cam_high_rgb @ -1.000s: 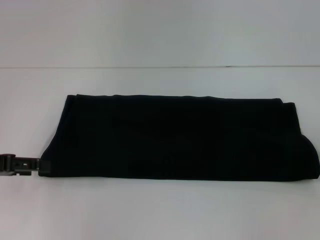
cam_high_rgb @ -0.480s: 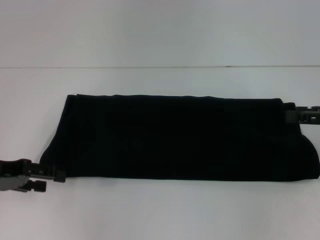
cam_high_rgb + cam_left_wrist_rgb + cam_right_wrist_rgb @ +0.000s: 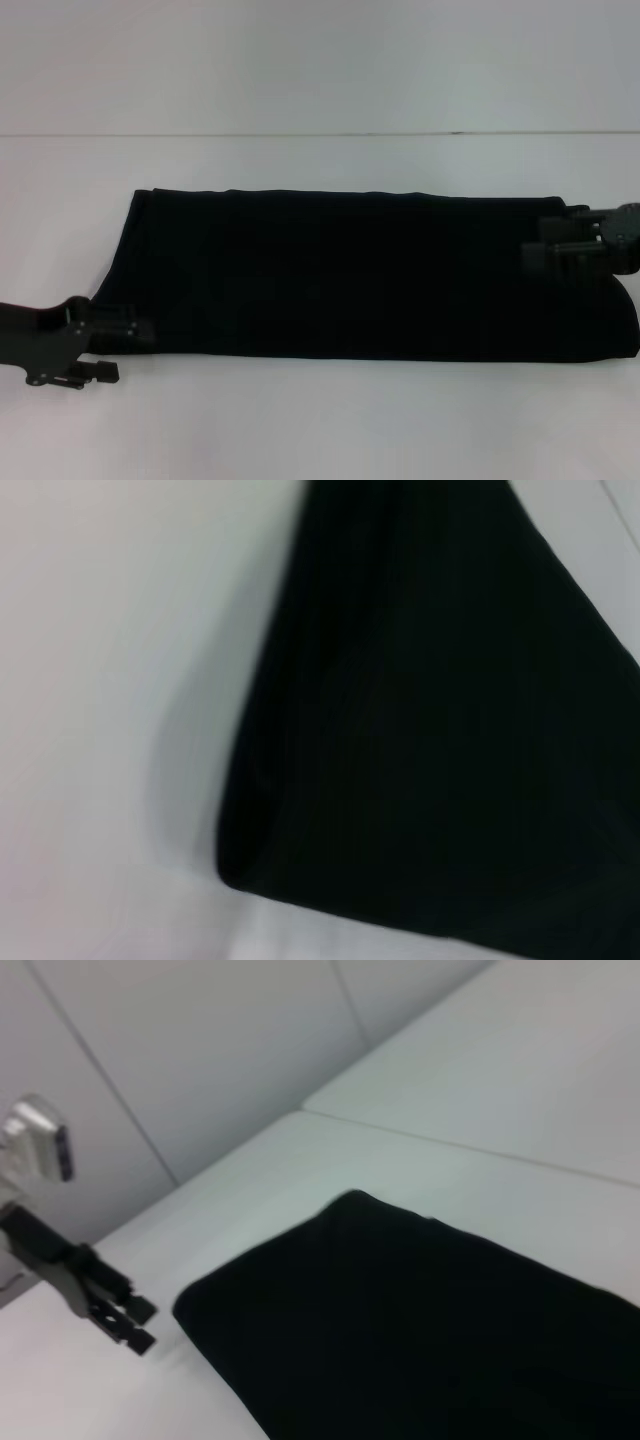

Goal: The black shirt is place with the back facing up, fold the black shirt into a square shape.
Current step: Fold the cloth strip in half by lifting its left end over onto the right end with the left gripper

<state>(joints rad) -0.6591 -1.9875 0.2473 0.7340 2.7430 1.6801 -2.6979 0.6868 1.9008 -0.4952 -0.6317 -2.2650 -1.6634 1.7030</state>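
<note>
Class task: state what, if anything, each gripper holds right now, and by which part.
Nothing is visibly held. The left gripper is open at the black shirt's near left corner; the right gripper is over its far right end, hold unclear.

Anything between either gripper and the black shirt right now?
Nothing visible. The plain black fabric shirt lies folded into a long strip on the white table. The left gripper is at its near left corner, and the right gripper is over its far right end.

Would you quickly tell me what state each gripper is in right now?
Left gripper: open, at the shirt's near left corner, holding nothing.
Right gripper: over the shirt's far right end; open.
</note>
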